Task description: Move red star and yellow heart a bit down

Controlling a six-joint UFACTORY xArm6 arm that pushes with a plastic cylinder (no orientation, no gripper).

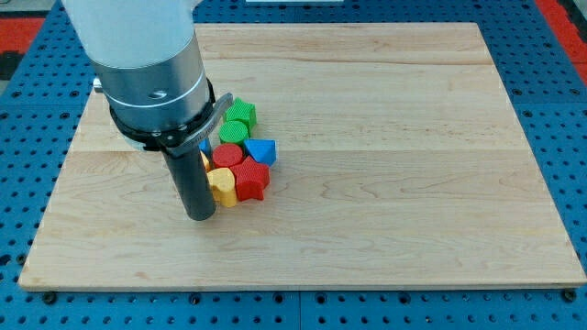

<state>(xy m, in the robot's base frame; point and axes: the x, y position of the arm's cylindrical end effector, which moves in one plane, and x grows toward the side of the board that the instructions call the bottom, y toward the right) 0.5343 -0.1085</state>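
Note:
The red star [251, 181] lies at the lower right of a tight cluster of blocks left of the board's centre. A yellow block [221, 184], likely the yellow heart, touches the star's left side. My tip [199, 216] is the lower end of the dark rod, just to the lower left of the yellow block, touching or nearly touching it. The rod and arm body hide the cluster's left part.
A red round block [227, 155] sits above the yellow one. A blue block [261, 150] lies at the cluster's right. Two green blocks [238, 121] lie at its top. The wooden board [413, 183] rests on a blue pegboard.

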